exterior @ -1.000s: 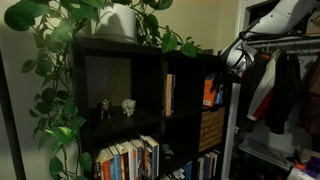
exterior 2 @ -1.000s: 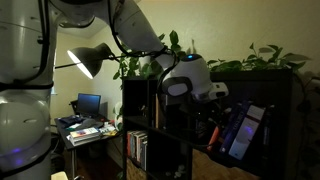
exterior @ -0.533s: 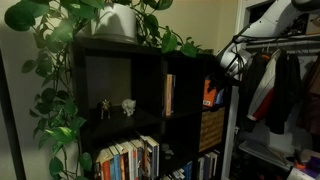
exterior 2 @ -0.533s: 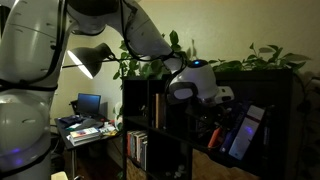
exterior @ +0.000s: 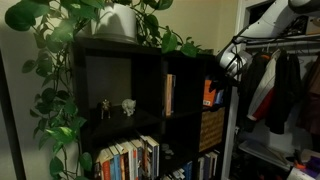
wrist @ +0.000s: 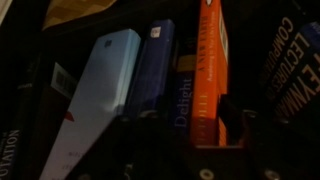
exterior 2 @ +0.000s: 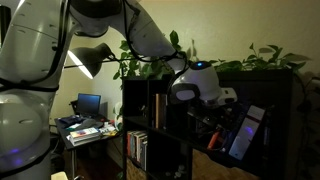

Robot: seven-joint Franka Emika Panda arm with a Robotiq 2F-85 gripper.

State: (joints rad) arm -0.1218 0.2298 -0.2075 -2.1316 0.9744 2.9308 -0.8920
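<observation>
Exterior view, dark bookshelf [exterior: 162,100], orange book [exterior: 209,93], plant [exterior: 55,125]

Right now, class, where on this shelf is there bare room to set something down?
Top-left cubby: bare floor beside the figurines. Crowded: lower books; orange book row at the gripper.

The wrist view shows several books standing in a row: one pale blue book [wrist: 100,85], one navy book [wrist: 150,70], one orange book [wrist: 205,70] and some dark books [wrist: 300,90]. In an exterior view, one shelf unit [exterior: 162,110] carries one white pot [exterior: 120,22], two small figurines [exterior: 128,105] and one woven basket [exterior: 211,128]. Elsewhere stand one desk lamp [exterior 2: 88,57] and one monitor [exterior 2: 90,103].
</observation>
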